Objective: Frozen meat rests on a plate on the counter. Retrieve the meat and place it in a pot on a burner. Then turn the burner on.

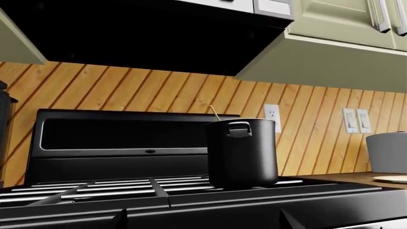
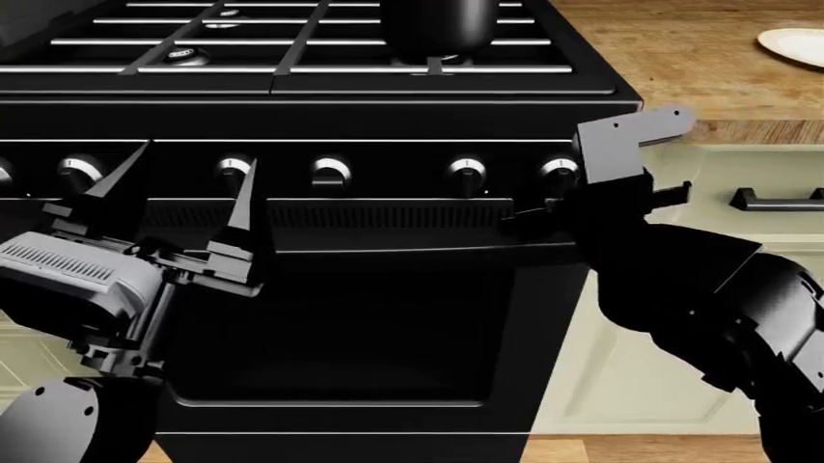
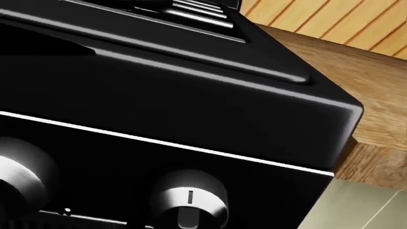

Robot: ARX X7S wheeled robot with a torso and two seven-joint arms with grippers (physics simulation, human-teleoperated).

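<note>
My right gripper (image 2: 566,198), whose jaws I cannot see, hovers at the stove front; the rightmost knob (image 3: 188,201) sits at about eleven o'clock, nearer this arm. My left gripper (image 2: 180,207) hangs open. The meat's skewer (image 1: 215,113) pokes from the pot (image 1: 241,152) on the burner.

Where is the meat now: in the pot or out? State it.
In, apparently: a thin skewer tip pokes above the rim of the upright pot on the stove; the meat itself is hidden.
</note>
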